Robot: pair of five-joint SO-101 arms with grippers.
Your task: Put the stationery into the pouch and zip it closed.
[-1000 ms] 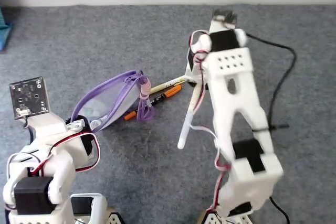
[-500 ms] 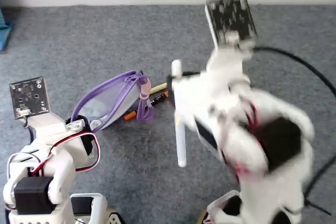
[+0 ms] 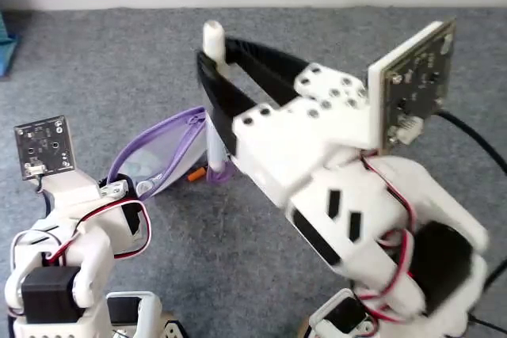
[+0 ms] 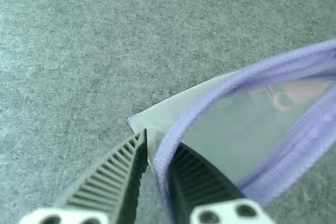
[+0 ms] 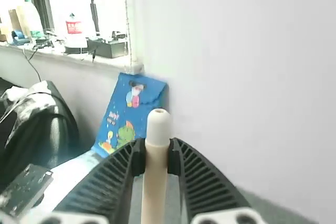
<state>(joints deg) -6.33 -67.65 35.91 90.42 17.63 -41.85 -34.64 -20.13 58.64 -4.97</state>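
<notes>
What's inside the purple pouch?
The pouch has a see-through side; faint pink shapes show through it, too blurry to name. The frosted side hides everything else.

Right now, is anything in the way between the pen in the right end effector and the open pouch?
Nothing visible. The right end effector holds the white pen raised, its lower end beside one end of the pouch. The left end effector pinches the other end, and the mouth is open.
</notes>
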